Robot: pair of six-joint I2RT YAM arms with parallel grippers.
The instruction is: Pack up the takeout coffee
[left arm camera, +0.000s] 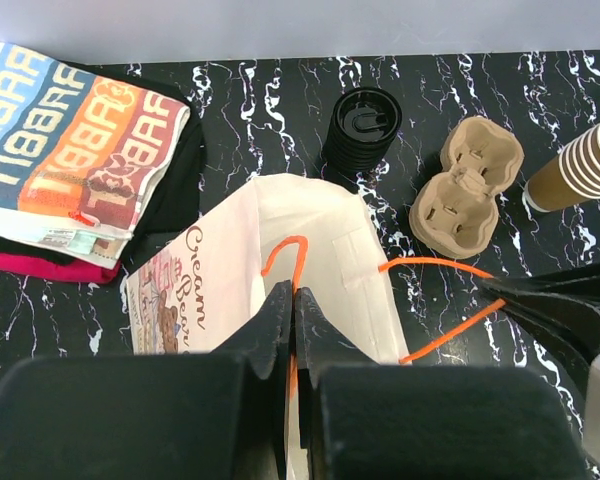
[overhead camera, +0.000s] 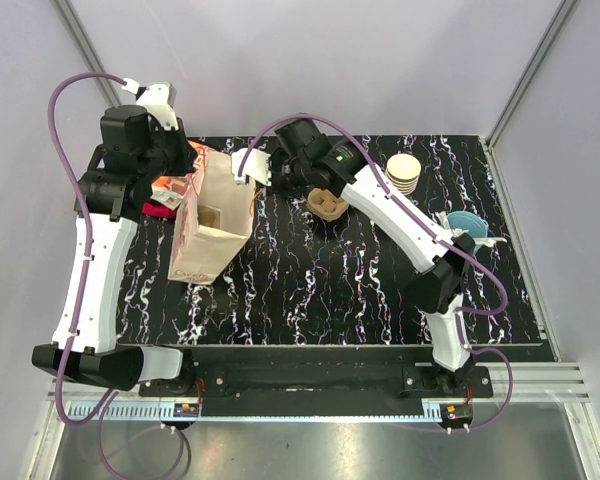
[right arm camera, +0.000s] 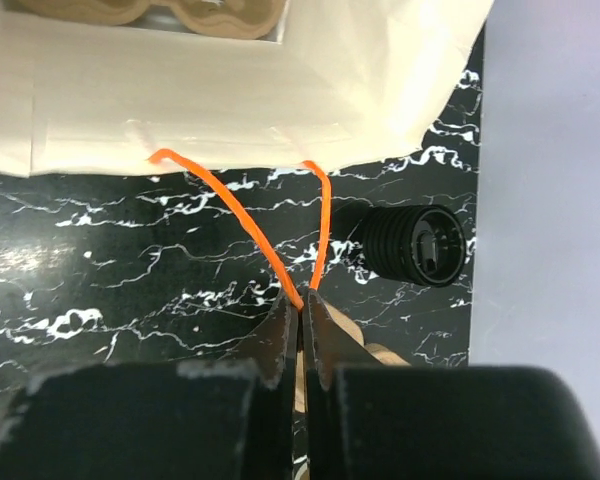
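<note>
On the black marbled table (overhead camera: 380, 290), the takeout coffee, a small brown kraft paper cup with a round black lid, shows in no view; it may be behind the right arm. I expect it's light, thin-walled and crushable with a pop-off lid, so grip mid-body and keep it upright. Left gripper (left arm camera: 292, 305) is pinched tight on one orange cord handle (left arm camera: 285, 245) of the white paper bag (overhead camera: 202, 255); right gripper (right arm camera: 302, 310) is clamped on the other handle (right arm camera: 240, 230). Nearby are a moulded pulp cup carrier (overhead camera: 327, 205), a black lid stack (left arm camera: 362, 125), stacked lidless cups (overhead camera: 403, 172) and a light blue cup (overhead camera: 467, 222). Neither hand is free.
</note>
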